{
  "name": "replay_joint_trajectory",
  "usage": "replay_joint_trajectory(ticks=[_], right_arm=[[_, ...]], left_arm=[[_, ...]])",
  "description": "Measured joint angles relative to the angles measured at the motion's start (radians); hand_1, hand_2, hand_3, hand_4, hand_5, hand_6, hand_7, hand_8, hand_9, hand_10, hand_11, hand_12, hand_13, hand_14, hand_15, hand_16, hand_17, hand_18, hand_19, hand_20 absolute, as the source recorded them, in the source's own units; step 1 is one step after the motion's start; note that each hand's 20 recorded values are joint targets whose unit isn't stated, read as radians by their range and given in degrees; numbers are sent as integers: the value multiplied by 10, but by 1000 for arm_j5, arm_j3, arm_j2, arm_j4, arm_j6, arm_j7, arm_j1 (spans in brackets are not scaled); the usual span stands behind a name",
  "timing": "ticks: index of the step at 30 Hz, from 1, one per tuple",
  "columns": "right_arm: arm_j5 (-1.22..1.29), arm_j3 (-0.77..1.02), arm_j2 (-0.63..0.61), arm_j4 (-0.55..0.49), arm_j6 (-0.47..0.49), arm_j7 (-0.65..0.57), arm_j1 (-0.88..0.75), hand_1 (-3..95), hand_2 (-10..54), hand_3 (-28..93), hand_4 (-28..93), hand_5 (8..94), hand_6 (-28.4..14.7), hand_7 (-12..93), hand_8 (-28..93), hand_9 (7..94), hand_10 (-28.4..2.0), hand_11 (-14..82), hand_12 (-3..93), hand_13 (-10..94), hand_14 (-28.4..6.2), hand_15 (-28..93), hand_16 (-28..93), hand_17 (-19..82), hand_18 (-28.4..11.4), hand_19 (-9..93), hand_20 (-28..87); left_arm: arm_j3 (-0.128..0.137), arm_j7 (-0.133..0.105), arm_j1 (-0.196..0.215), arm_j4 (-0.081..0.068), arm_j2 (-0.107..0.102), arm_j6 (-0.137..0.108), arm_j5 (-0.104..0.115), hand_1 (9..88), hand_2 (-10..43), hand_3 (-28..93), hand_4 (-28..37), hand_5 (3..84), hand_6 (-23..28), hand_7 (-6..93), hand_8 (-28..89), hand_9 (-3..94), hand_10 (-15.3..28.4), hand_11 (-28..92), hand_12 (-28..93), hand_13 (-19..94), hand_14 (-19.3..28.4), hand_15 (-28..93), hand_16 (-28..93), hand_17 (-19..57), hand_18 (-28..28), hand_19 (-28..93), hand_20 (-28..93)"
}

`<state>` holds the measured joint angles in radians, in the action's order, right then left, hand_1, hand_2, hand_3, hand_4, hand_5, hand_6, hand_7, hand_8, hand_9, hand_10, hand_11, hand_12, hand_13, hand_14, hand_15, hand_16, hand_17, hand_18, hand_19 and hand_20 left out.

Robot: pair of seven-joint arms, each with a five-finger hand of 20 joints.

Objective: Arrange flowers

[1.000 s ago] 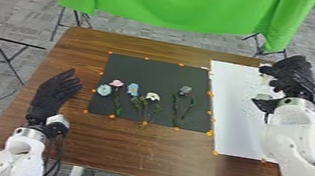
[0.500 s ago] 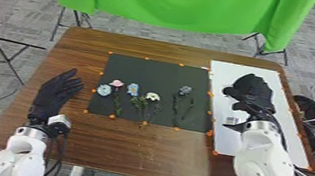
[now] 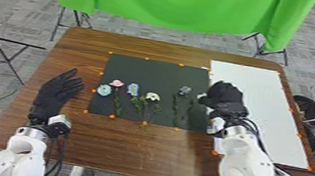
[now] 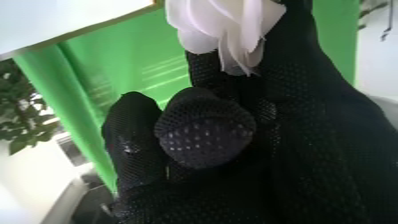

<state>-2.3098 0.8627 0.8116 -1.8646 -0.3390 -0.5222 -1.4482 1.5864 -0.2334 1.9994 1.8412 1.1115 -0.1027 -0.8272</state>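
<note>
At the black mat's [image 3: 151, 72] right edge, the right hand [image 3: 228, 99] clasps a pale flower [image 4: 222, 22], stem hidden, bloom cut off; left hand's [image 3: 55, 92] fingers straight.

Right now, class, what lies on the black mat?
A pale blue flower, pink flower, blue flower, white flower and gray flower. Anything the right hand covers at the edge of the mat cannot be seen.

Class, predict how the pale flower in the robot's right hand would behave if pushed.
The pale flower would probably give softly, as its petals look thin and loosely layered. Their edges stand free, so the right hand could crease them.
</note>
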Motion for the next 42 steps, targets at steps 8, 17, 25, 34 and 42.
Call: replay_joint_trajectory(ticks=[8, 17, 25, 34, 42], right_arm=[[-6, -29, 4, 32, 8, 4, 6, 546, -95, 663, -202, 792, 29, 231, 18, 842, -104, 75, 301, 922, -14, 601, 302, 623, -146, 932, 563], [8, -34, 12, 41, 26, 3, 5, 505, -95, 657, -187, 767, 23, 221, 19, 803, -113, 128, 243, 916, -17, 599, 301, 614, -151, 932, 559], [40, -43, 19, 39, 52, 5, 8, 393, -95, 703, -184, 705, 17, 208, -6, 749, -126, 167, 180, 908, -19, 598, 297, 607, -150, 932, 552], [69, -31, 19, 18, 96, 12, 5, 276, -95, 702, -155, 631, 14, 173, -107, 694, -135, 140, 171, 901, -28, 582, 290, 598, -158, 932, 542], [88, 15, 13, -31, 128, 11, -19, 258, -95, 686, -138, 605, 13, 153, -98, 678, -139, 124, 167, 901, -30, 573, 289, 595, -159, 932, 530]], left_arm=[[1, 0, 1, 0, 1, 1, 0, 216, -65, 727, -268, 439, 8, 126, -70, 439, 127, 167, 120, 353, 168, 164, 21, 49, 127, 46, 175], [1, 1, 0, 0, 1, 2, 0, 216, -66, 729, -268, 437, 8, 125, -68, 438, 126, 167, 121, 353, 168, 164, 22, 48, 127, 45, 175], [1, 2, 0, 0, 2, 3, 0, 217, -67, 728, -268, 437, 9, 123, -69, 438, 126, 167, 121, 353, 168, 163, 22, 48, 127, 46, 175], [3, 4, 0, 0, 2, 6, 1, 218, -68, 727, -267, 437, 9, 124, -69, 438, 127, 167, 120, 352, 169, 164, 23, 47, 128, 46, 174], [6, 7, 1, 1, 2, 8, 1, 219, -67, 725, -265, 436, 8, 126, -69, 438, 128, 167, 120, 352, 169, 164, 23, 46, 128, 46, 174]])
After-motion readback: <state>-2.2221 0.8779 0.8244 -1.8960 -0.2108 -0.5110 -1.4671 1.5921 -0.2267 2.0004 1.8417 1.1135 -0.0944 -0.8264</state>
